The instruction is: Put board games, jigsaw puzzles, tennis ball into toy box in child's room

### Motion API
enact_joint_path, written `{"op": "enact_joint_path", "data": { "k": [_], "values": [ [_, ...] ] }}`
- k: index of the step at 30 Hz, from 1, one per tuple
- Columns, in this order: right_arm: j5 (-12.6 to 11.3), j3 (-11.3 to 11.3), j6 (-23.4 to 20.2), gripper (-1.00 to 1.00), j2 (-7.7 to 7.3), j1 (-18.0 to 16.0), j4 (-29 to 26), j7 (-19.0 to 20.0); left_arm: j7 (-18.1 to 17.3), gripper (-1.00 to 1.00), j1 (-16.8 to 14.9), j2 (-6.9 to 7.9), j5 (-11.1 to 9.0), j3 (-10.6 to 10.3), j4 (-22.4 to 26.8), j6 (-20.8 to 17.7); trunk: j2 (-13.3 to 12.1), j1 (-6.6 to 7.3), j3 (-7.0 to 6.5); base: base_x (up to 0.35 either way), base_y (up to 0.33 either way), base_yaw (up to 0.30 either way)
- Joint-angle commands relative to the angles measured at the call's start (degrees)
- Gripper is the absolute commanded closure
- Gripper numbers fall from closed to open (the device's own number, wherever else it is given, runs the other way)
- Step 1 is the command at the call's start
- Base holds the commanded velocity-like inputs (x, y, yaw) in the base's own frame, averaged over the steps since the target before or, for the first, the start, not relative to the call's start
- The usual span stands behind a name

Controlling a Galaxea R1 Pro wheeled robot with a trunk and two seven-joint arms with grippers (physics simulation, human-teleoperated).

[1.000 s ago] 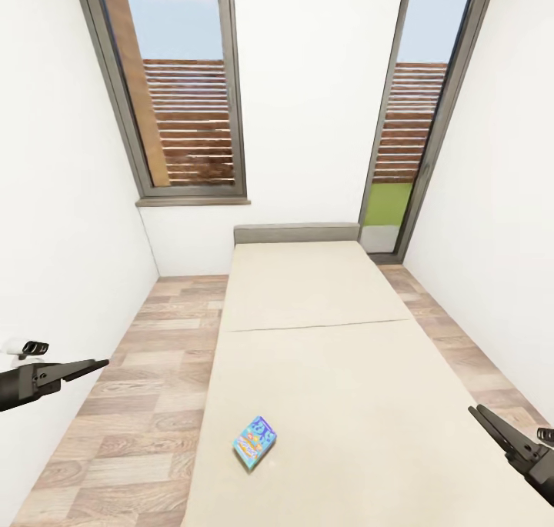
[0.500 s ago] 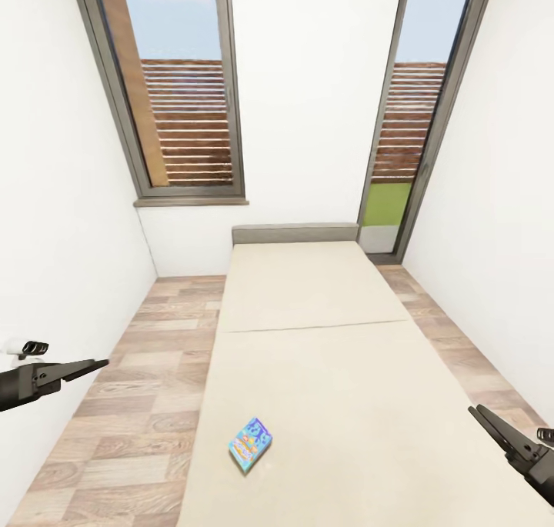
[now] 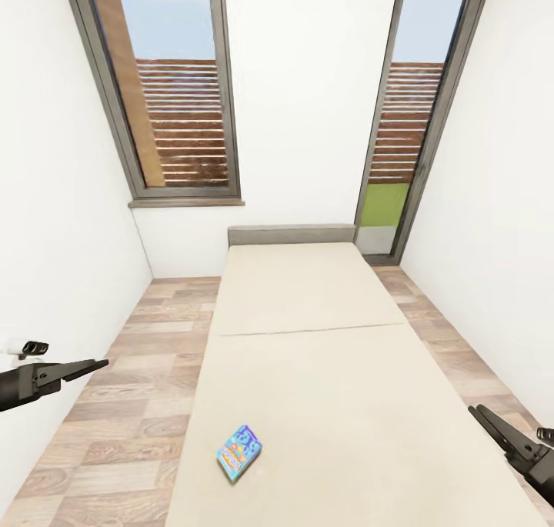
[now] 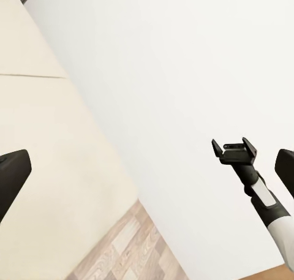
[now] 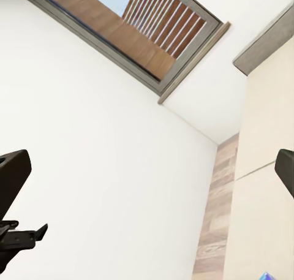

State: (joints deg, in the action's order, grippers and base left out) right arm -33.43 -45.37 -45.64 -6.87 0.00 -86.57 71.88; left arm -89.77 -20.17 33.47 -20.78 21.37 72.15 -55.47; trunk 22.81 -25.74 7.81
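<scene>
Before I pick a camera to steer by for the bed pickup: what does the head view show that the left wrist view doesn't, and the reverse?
Head view: the colourful game box lying flat on the bed, and two windows behind it. Left wrist view: the left gripper with its fingers spread wide, and the right gripper seen end-on, open. Both: the bed, the wood floor and the white wall.
</scene>
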Motion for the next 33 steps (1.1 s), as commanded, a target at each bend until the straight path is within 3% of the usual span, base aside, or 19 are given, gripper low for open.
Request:
{"op": "enact_joint_path", "data": {
  "k": [1,33],
  "values": [
    [-0.33,0.02,-0.40,-1.00,-0.01,0.00,-0.04,-0.07,-0.23,-1.00,-0.04,0.02,0.04,-0.01,0.01,-0.61,0.11,-0.04,0.11,0.053,-0.012,0.000],
    [0.03,0.02,-0.37,-1.00,0.06,0.00,-0.20,-0.17,-0.23,-1.00,-0.04,-0.45,0.01,-0.07,0.01,-0.61,0.11,-0.04,0.06,0.039,-0.003,0.000]
  ]
}}
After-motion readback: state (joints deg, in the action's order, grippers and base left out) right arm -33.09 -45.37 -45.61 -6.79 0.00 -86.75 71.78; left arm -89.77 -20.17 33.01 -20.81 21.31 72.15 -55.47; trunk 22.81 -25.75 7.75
